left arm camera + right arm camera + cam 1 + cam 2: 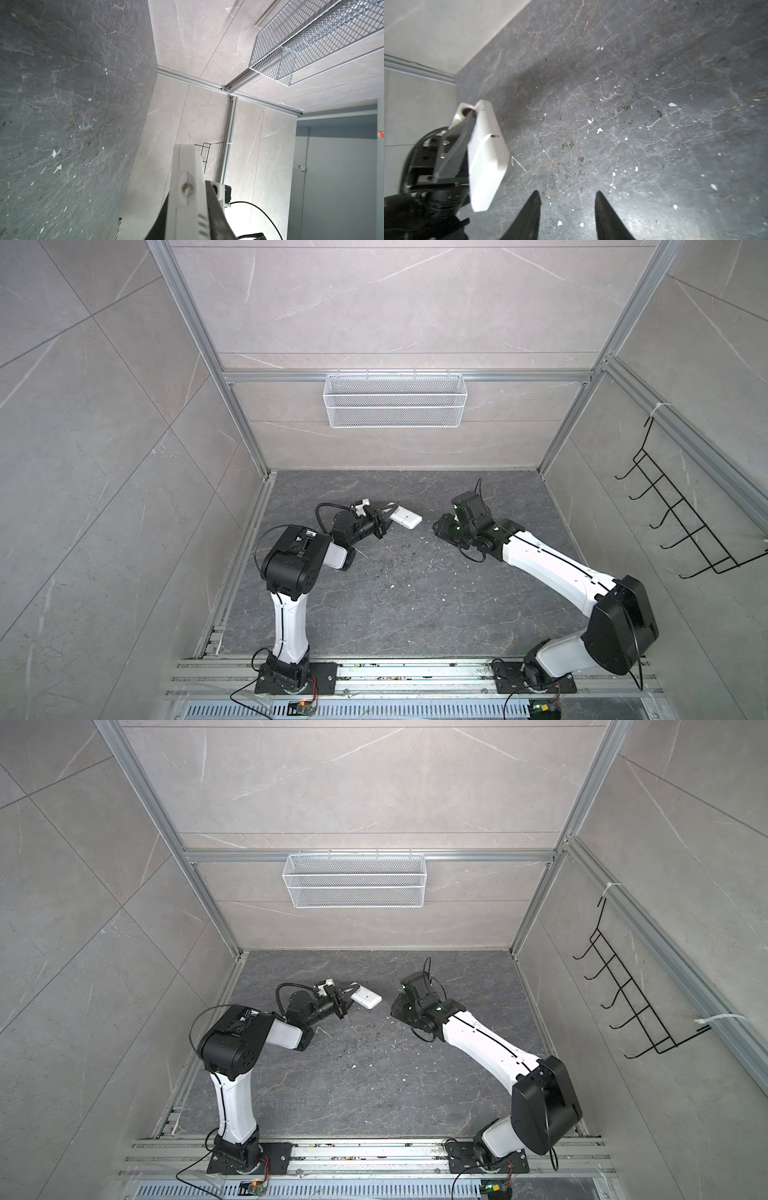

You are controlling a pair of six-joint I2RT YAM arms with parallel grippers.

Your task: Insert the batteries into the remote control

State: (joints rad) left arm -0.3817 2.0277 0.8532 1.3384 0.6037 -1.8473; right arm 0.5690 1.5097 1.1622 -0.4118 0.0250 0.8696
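Note:
The white remote control (406, 519) (366, 999) is held off the dark floor at the back middle, and my left gripper (387, 516) (347, 997) is shut on its left end. The left wrist view shows the remote control (185, 166) edge-on between the dark fingers (215, 205), with a small brownish round spot on its end. In the right wrist view the remote control (486, 153) shows a plain white face. My right gripper (437, 526) (395, 1009) (567, 196) stands open and empty just right of it, above bare floor. The batteries are out of view.
A white wire basket (395, 400) (355, 880) (311, 41) hangs on the back wall. A black hook rack (681, 526) (636, 1006) is mounted on the right wall. White specks of debris (599, 129) litter the floor. Aluminium rails (415, 674) run along the front.

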